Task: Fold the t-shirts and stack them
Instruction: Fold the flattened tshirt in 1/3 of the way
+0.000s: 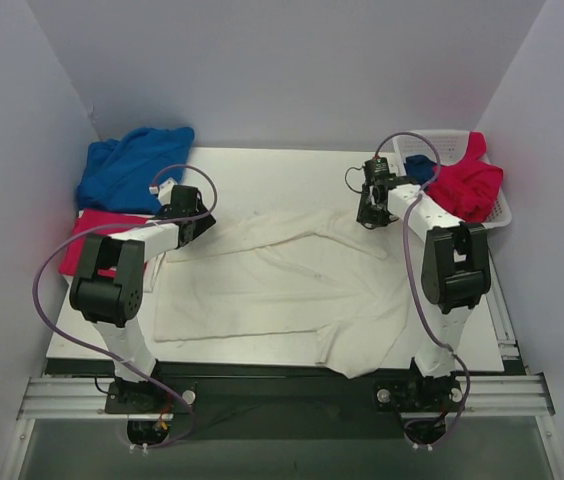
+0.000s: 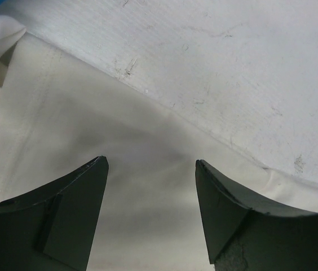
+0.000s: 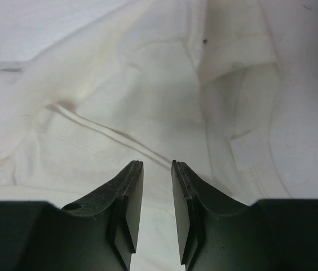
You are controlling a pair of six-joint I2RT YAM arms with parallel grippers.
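A cream t-shirt lies spread and wrinkled across the middle of the table. My left gripper hovers low over its far left edge. In the left wrist view the left gripper is open and empty, with the shirt below it and bare table beyond. My right gripper is over the shirt's far right part. In the right wrist view the right gripper has its jaws a narrow gap apart. Nothing is between them, and the creased shirt lies beneath.
A blue t-shirt is bunched at the back left. A red t-shirt lies flat at the left edge. A white basket at the back right holds a red shirt and a blue item.
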